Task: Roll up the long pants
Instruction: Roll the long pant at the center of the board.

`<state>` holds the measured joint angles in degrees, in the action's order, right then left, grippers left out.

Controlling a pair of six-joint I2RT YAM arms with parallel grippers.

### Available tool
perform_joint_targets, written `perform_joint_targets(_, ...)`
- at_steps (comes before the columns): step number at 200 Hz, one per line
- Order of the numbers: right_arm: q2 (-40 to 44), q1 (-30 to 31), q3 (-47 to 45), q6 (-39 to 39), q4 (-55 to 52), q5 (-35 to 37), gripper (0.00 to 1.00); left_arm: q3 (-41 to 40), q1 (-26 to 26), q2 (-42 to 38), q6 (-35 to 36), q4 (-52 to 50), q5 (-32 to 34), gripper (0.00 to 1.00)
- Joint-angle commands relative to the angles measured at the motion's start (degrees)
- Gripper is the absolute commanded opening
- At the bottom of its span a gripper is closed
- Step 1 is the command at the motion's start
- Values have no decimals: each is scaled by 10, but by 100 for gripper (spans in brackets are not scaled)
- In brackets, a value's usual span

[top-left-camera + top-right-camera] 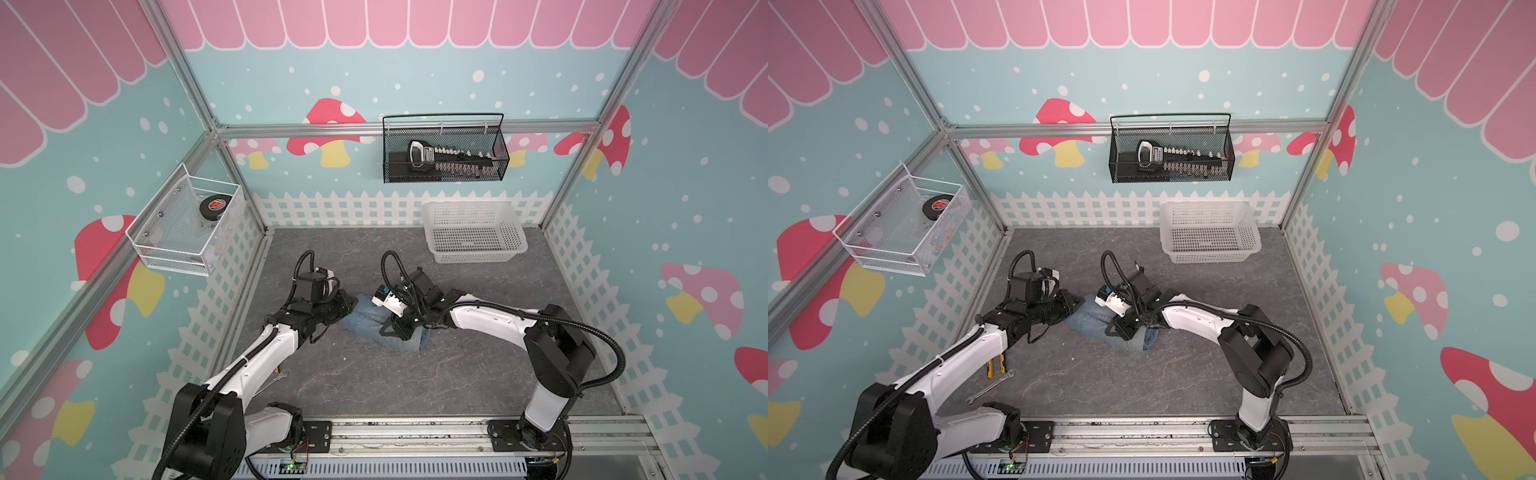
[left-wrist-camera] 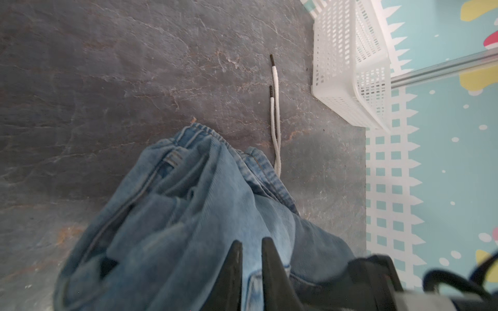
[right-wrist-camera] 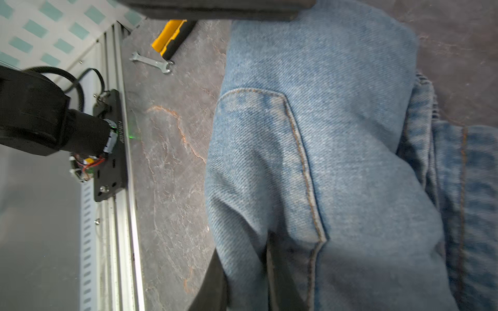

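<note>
The long pants (image 1: 372, 320) (image 1: 1094, 322) are light blue denim, bunched into a thick roll in the middle of the grey table. In the left wrist view their gathered waistband (image 2: 204, 132) faces away, and the white drawstring (image 2: 276, 121) trails onto the table. My left gripper (image 1: 348, 305) (image 2: 252, 255) is at the roll's left end, its black fingers nearly together with a fold of denim pinched between them. My right gripper (image 1: 392, 330) (image 3: 244, 242) presses on the roll's right part, shut on a denim fold beside a pocket seam (image 3: 301, 161).
A white plastic basket (image 1: 473, 237) (image 2: 350, 67) stands at the back right. A silver wrench (image 1: 990, 386) (image 3: 152, 63) and a yellow-black tool (image 1: 995, 365) (image 3: 172, 37) lie at the front left. A black wire basket (image 1: 444, 153) and a white mesh basket (image 1: 187, 224) hang on the walls.
</note>
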<state>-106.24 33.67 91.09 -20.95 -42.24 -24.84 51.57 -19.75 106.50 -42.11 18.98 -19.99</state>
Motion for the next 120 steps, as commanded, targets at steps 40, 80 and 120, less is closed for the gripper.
perform_joint_targets(40,-48,129,53,55,-80,206,0,-21,0,78,1,-107,24,18)
perform_joint_targets(80,-99,123,-72,21,15,201,0,-16,1,84,-1,-109,13,18)
perform_joint_targets(120,-102,123,-101,30,26,202,0,-13,2,85,4,-118,11,18)
